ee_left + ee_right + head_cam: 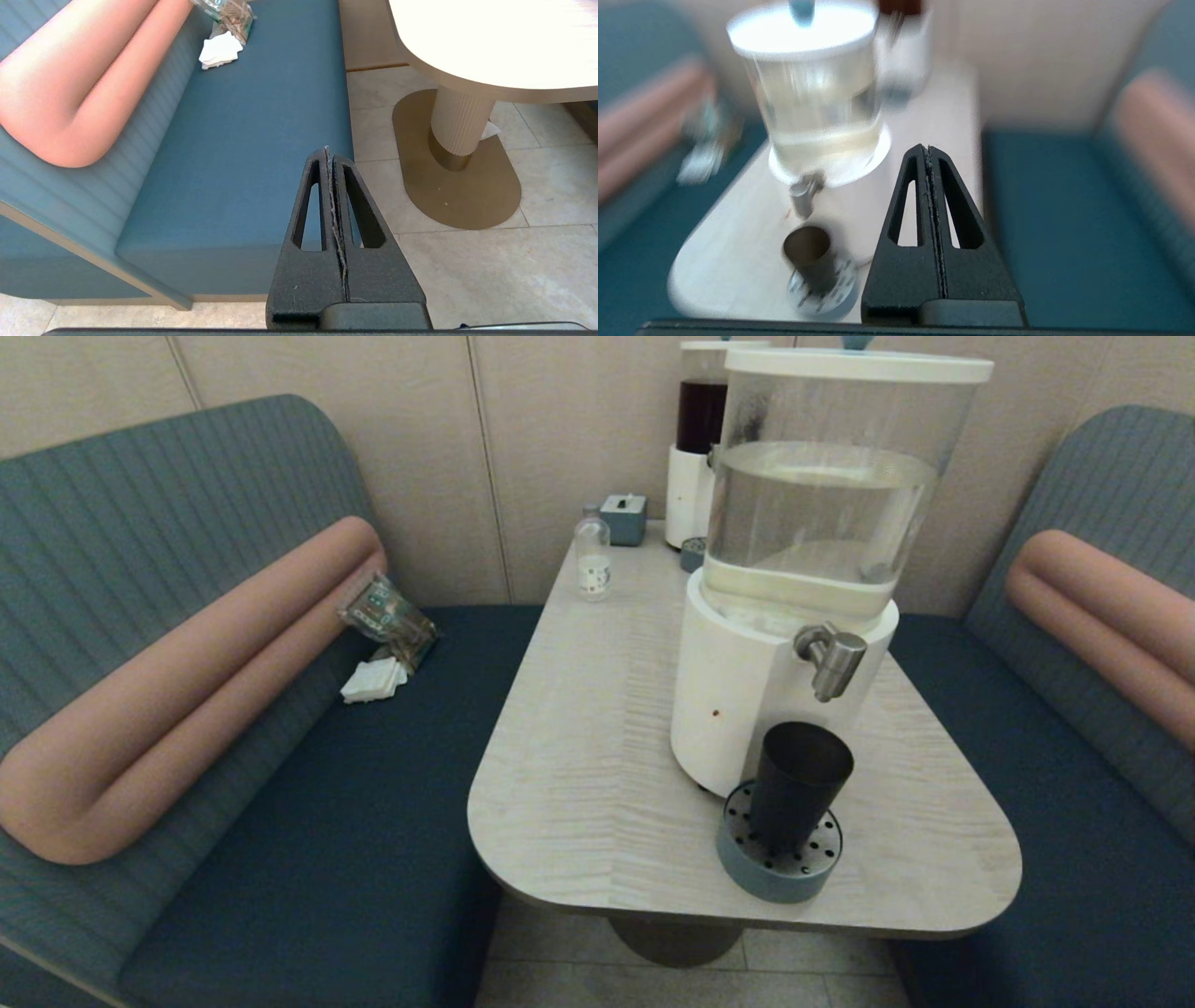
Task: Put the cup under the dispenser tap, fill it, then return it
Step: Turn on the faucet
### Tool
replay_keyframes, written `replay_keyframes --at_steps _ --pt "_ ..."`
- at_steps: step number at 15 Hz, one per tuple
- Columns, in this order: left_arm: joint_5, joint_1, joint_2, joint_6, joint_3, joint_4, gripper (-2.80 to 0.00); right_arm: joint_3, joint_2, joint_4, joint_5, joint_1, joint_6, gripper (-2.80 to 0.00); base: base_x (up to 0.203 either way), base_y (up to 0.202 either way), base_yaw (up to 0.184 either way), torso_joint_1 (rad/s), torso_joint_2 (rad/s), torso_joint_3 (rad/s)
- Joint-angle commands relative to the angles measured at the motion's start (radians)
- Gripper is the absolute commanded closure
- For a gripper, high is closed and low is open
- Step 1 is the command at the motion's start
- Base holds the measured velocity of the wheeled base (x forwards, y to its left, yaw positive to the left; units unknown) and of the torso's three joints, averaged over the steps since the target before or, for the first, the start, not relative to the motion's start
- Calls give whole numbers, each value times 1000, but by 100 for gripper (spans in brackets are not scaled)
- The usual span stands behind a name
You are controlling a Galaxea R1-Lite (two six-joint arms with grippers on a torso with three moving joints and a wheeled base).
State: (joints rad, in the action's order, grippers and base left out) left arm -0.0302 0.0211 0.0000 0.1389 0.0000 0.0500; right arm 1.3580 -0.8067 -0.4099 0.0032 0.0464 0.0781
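Standing upright on the blue drip tray [747, 863], the cup [798, 784] sits just below the tap [831, 658], lower right of the head view.

Right gripper [928, 149] is nearer, pressed closed and empty, with the smooth, dark, tapered cup lower left in its view; left gripper [327, 150], closed and empty, hangs over the bench seat [233, 140].

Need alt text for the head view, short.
A dark cup stands on a round blue perforated drip tray under the silver dispenser tap of a clear-tank dispenser on a pale table. Neither arm shows in it.
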Motion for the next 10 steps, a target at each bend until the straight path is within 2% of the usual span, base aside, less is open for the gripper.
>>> replay_keyframes --at_steps 1,3,5,8,10 --pt "0 0 3 -1 0 1 0 290 -437 -225 27 40 3 0 0 0 0 0 0 0" --pt "0 0 3 -1 0 1 0 463 -636 -401 94 70 7 0 0 0 0 0 0 0" --pt "0 0 3 -1 0 1 0 533 -789 -498 184 90 10 0 0 0 0 0 0 0" --pt "0 0 3 0 0 1 0 564 -914 -523 287 105 12 0 0 0 0 0 0 0" --pt "0 0 3 -1 0 1 0 564 -933 -486 316 103 12 0 0 0 0 0 0 0"
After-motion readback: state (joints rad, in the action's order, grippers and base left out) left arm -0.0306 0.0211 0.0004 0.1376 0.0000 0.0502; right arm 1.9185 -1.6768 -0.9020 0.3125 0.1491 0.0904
